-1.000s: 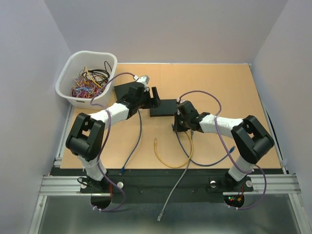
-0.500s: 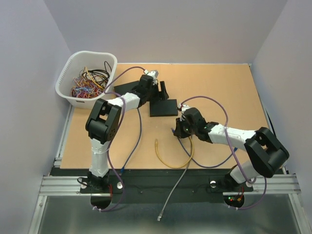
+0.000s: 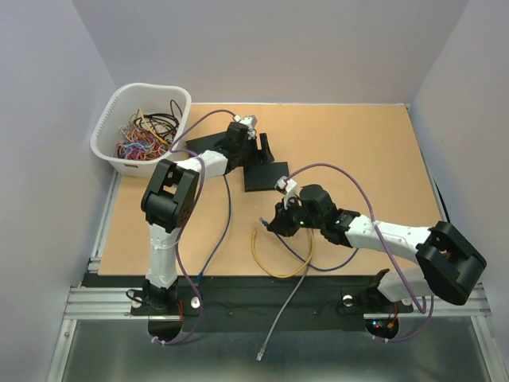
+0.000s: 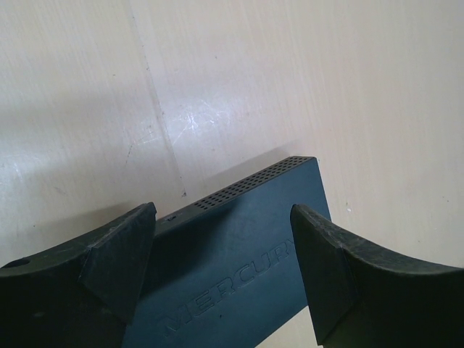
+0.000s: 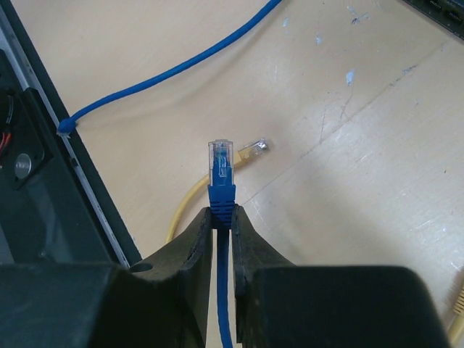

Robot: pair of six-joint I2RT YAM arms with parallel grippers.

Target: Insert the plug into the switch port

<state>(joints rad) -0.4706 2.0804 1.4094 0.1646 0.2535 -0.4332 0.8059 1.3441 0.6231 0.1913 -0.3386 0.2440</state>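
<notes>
Right wrist view: right end effector [image 5: 221,212] is pinching the plug [image 5: 220,156] by its blue boot. The clear tip sticks out fwd, straight in line w/ the fingers, above the bench [image 5: 362,181] and near a loose yellow cable end [image 5: 252,150].

In the top view that end effector sits mid-bench, w/ the switch [image 3: 268,176] farther out and apart from it. In the left wrist view the left end effector [image 4: 221,232] is spread wide, one finger on each side of the switch body; can't tell if either touches.

Step in hand, as I judge it: bring the plug to a port & seat it. Port face isn't clear in any view, so find it first.
- Close the left fingers on the switch so it can't slide.
- Line the plug up square w/ the opening, clip on the correct side.
- Push straight & slowly.
- Grip is far back on the boot, so the tip may tilt. Watch for blue cable [image 5: 167,72] drag.
</notes>
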